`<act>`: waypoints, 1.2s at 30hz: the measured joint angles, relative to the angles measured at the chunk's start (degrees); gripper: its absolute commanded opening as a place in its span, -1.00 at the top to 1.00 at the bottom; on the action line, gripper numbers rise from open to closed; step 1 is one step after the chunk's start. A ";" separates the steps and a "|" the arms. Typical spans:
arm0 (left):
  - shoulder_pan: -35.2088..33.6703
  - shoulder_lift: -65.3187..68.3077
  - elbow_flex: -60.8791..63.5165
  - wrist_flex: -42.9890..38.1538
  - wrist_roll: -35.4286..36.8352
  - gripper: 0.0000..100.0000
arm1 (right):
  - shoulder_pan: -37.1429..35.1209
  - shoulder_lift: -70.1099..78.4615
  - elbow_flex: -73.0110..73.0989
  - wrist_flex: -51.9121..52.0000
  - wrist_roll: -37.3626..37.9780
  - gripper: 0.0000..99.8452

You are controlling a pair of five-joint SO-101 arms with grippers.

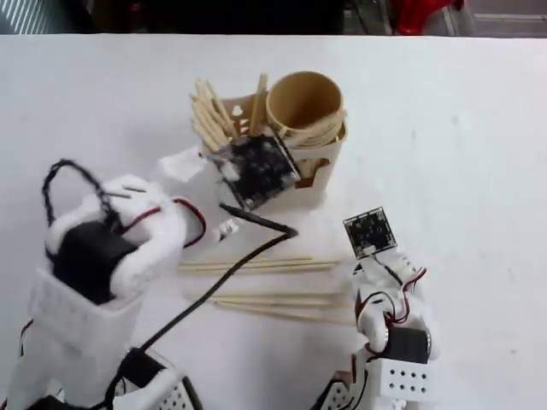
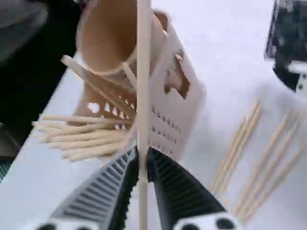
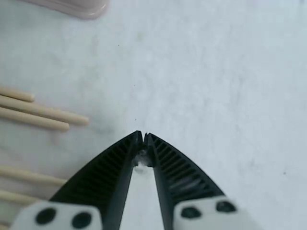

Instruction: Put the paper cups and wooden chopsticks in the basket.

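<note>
the left gripper [image 2: 142, 163] has its jaws clamped on one chopstick [image 2: 143, 72], held at the basket [image 2: 177, 110] and crossing in front of the cups [image 2: 110, 33] stacked inside. whether its end is already within the rim i cannot tell. the step in hand looks like dropping this stick in. to do it well, the end should go into the gap beside the cups, next to the stored sticks [image 2: 81, 139] that fan out over one edge. the stick should lean inward before the jaws part, or it may tip out over the wall. a long part of it hangs free of the grip and could knock the cups, so a slow move suits. the basket looks light and might slide if pushed.

in the high view the left arm [image 1: 102, 248] stretches from the near left side across to the basket, its wrist over the near wall. the right arm [image 1: 389, 333] sits low at the near right. the right gripper [image 3: 143, 141] has its jaws together on nothing and points at the table [image 3: 216, 72], just beside the loose chopsticks [image 1: 256, 265] that lie between the arms, not yet in the basket.
</note>
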 measured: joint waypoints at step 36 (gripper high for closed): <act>-18.55 9.23 20.13 -47.56 33.58 0.79 | -0.09 0.00 0.00 0.00 0.00 0.96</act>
